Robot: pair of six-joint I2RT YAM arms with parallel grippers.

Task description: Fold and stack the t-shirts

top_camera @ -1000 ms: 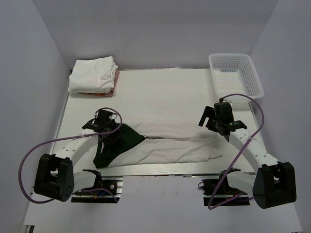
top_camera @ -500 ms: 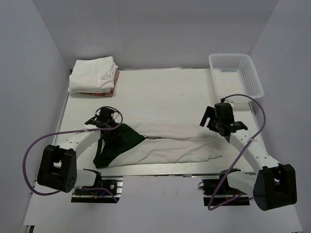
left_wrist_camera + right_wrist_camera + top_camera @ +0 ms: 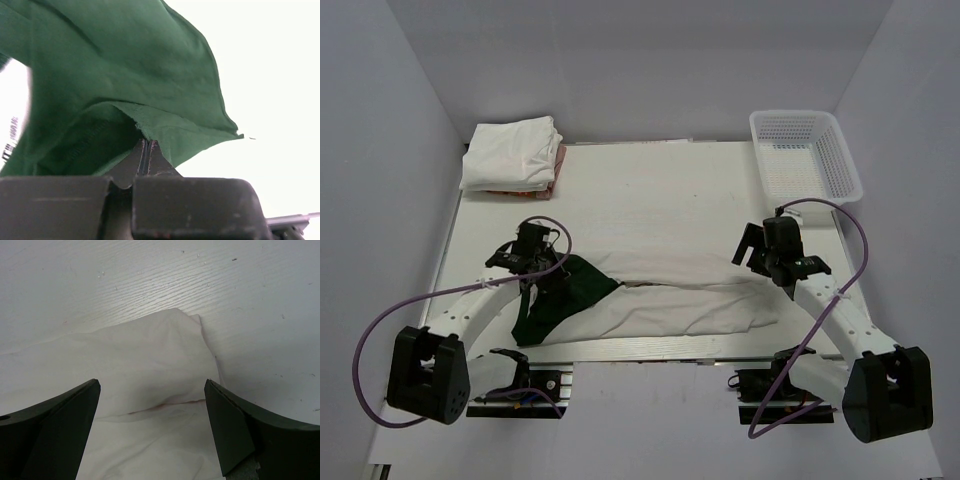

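Observation:
A cream-white t-shirt [image 3: 680, 300] with a dark green sleeve [image 3: 560, 295] lies crumpled lengthwise across the near part of the table. My left gripper [image 3: 540, 278] is shut on the green sleeve's edge; in the left wrist view the fingertips [image 3: 146, 145] pinch the green cloth [image 3: 125, 65]. Over the shirt's right end, my right gripper [image 3: 766, 268] stands open. The right wrist view shows a white cloth corner [image 3: 150, 355] lying between the spread fingers of the right gripper [image 3: 152, 390], untouched.
A stack of folded white t-shirts [image 3: 512, 152] on an orange-pink one [image 3: 558, 172] sits at the back left corner. A white lattice basket [image 3: 805, 150] stands at the back right. The table's near edge [image 3: 650, 350] runs just below the shirt.
My left gripper has closed on the green sleeve. The right gripper has hardly moved over the shirt's right end and stays open.

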